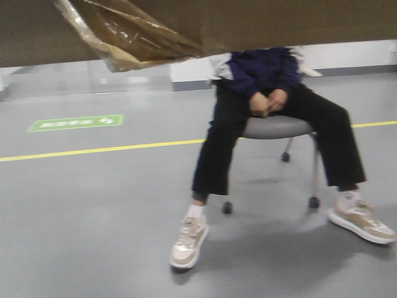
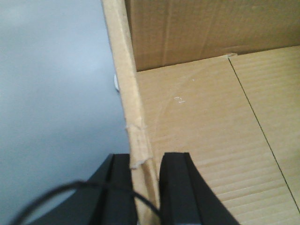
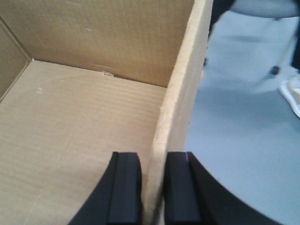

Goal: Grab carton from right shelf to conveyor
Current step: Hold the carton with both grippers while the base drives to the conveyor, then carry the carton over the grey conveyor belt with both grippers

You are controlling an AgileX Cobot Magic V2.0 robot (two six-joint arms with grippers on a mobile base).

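The left hand (image 2: 147,158) and right hand (image 3: 151,158) each clamp one thin wall of the carton (image 2: 211,140), whose seemingly creased left wall may buckle and slip free.

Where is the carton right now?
The carton is held off the floor, filling the front view's top before a seated person, left hand pinching its left wall, right hand its right wall.

One carton (image 1: 260,22), two pincers (image 2: 147,161) (image 3: 151,158), one person (image 1: 267,105), one chair (image 1: 276,128).
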